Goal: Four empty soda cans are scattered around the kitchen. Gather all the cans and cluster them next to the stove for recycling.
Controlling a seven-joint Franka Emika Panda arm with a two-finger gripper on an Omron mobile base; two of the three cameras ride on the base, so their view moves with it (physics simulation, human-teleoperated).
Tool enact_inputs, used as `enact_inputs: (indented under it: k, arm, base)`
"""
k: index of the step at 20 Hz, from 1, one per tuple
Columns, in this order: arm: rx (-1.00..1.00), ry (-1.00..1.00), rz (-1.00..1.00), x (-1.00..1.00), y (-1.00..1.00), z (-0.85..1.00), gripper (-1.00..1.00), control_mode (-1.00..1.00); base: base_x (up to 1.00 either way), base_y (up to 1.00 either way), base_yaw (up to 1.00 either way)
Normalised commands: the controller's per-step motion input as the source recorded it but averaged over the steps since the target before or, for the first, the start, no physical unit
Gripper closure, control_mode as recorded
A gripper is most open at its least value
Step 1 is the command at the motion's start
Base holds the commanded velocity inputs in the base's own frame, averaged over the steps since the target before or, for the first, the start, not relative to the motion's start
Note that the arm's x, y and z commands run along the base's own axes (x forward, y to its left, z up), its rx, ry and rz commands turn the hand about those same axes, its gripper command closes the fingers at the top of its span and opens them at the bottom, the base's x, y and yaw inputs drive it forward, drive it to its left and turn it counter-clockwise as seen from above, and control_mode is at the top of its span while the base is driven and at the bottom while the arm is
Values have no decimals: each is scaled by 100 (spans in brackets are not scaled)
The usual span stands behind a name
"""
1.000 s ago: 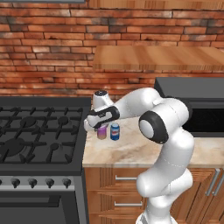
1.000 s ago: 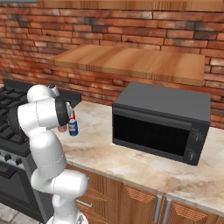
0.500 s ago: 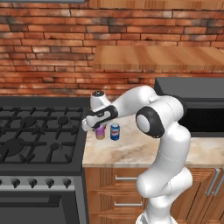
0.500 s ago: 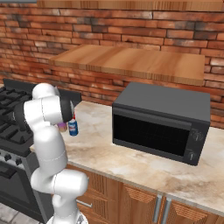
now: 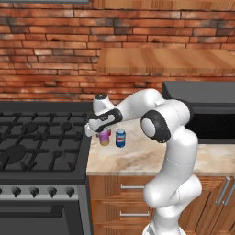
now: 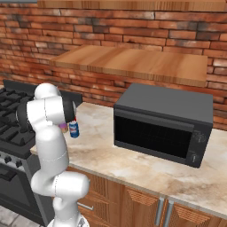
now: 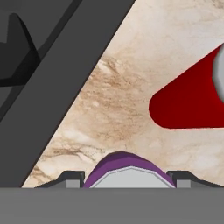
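gripper (image 5: 103, 133): was down at the desk's left end, right by the stove, jaws closed around a purple can, so it was holding that one
purple can (image 5: 105, 138): stood upright on the desk between the jaws, base looked to be on the marble but I couldn't tell for sure; in the hand view its purple rim and silver top (image 7: 124, 171) sat right between the finger tips
blue can (image 5: 120, 137): upright on the desk just beside the purple one, on the side away from the stove; close, but whether they touched I couldn't tell. Also there in the right base view (image 6: 74, 129), just right of the arm
red can (image 7: 188, 96): showed up in the hand view, near the purple can, a red side with a bit of silver top at the frame edge; a sliver of red peeked out behind the purple can in the left base view too
stove (image 5: 39, 142): black grates, knobs along the front, butted right up against the desk's left edge; all three cans were clustered near it
desk (image 5: 137, 158): marble top, wood drawers under it
microwave (image 6: 163, 123): dark grey box further along the desk, well apart from the cans
shelf (image 6: 133, 62): wooden, on the brick wall above the desk
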Motion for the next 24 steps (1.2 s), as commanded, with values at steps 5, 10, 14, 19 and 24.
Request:
enact_inputs:
  k: [5,10,14,19,24]
  arm:
    - [0,0,0,1,0,-12,-100,-100]
    - [0,0,0,0,0,-10,-100,-100]
    - [0,-5,0,0,0,-10,-100,-100]
    - [0,-7,0,0,-8,-2,-100,-100]
    - [0,-3,0,-1,-26,-1,-100,-100]
  base:
    - [0,0,0]
    - [0,0,0]
    - [0,0,0]
    - [0,0,0]
    - [0,0,0]
